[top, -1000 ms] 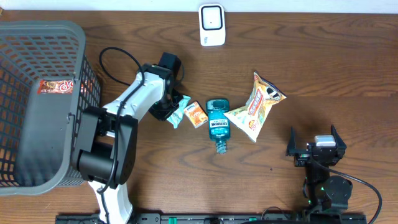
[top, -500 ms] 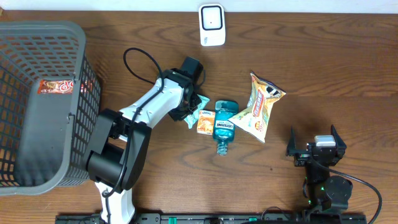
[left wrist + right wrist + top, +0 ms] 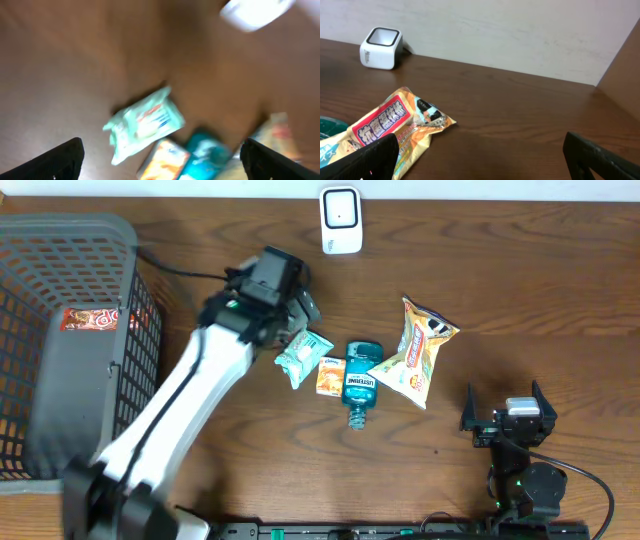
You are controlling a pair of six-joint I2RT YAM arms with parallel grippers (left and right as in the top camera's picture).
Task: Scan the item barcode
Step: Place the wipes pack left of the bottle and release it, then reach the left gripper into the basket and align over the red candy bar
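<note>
Since a second ago the left gripper [image 3: 298, 320] has let go of the pale green soft wipes packet [image 3: 303, 354] and pulled back upward. Its jaws have gone from closed to wide apart with nothing between them. In that same second the packet, the small orange cardboard box [image 3: 330, 376] and the teal plastic mouthwash bottle [image 3: 359, 380] have all slid a little toward three o'clock. The packet now lies flat on the dark brown wooden table [image 3: 520, 290], free of the fingers. It sits at about seven o'clock from the white boxy barcode scanner [image 3: 341, 220] and well apart from it. The orange box touches the packet's four o'clock corner and sits against the bottle's nine o'clock side. The bottle lies on its side with its cap pointing to six o'clock. A yellow crinkled snack bag [image 3: 412, 352] rests at the bottle's two o'clock, its lower end overlapping the bottle's shoulder. The left wrist view is blurred, yet it shows the packet [image 3: 145, 122] tilted on the wood ahead of the spread fingertips. At nine o'clock stands a grey plastic mesh basket [image 3: 100, 222] with a red printed packet [image 3: 90, 318] inside. The right gripper [image 3: 507, 420] hangs at four o'clock near the table edge, jaws wide apart and empty.
</note>
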